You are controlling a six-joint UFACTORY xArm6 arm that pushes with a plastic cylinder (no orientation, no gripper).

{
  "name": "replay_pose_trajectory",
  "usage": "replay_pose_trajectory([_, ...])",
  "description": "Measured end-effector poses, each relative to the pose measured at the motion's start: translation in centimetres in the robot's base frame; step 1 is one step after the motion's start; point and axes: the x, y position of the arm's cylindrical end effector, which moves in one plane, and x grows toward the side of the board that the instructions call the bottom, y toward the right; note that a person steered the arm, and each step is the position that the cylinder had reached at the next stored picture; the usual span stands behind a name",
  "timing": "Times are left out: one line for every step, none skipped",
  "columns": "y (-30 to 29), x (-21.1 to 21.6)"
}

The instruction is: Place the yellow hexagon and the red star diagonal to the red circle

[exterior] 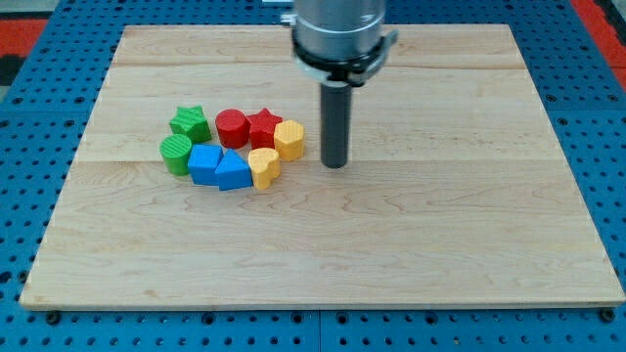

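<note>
The yellow hexagon (290, 139) sits on the wooden board, touching the red star (264, 127) on its left. The red circle (232, 127) touches the star's left side, so the three form a row. My tip (335, 163) rests on the board just to the right of the yellow hexagon, with a small gap between them. The rod rises straight up from the tip to the grey arm end at the view's top.
A green star (190, 124) and a green cylinder (176, 154) lie left of the red circle. A blue block (203, 164), a blue triangle (233, 171) and a yellow heart (263, 166) lie below the row. The board (440, 244) lies on a blue pegboard.
</note>
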Motion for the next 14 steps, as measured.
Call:
replay_pose_trajectory([0.0, -3.0])
replay_pose_trajectory([-0.8, -6.9])
replay_pose_trajectory([-6.6, -6.8])
replay_pose_trajectory([-8.6, -6.0])
replay_pose_trajectory([-7.7, -6.5])
replay_pose_trajectory([-2.5, -6.9])
replay_pose_trajectory([-0.1, -4.7])
replay_pose_trajectory([0.9, -2.7])
replay_pose_trajectory([-2.7, -2.4])
replay_pose_trajectory([-3.8, -2.2])
replay_pose_trajectory([-4.5, -2.3])
replay_pose_trajectory([-4.2, -3.0])
replay_pose_trajectory([-3.9, -5.9])
replay_pose_trajectory([-3.9, -9.0])
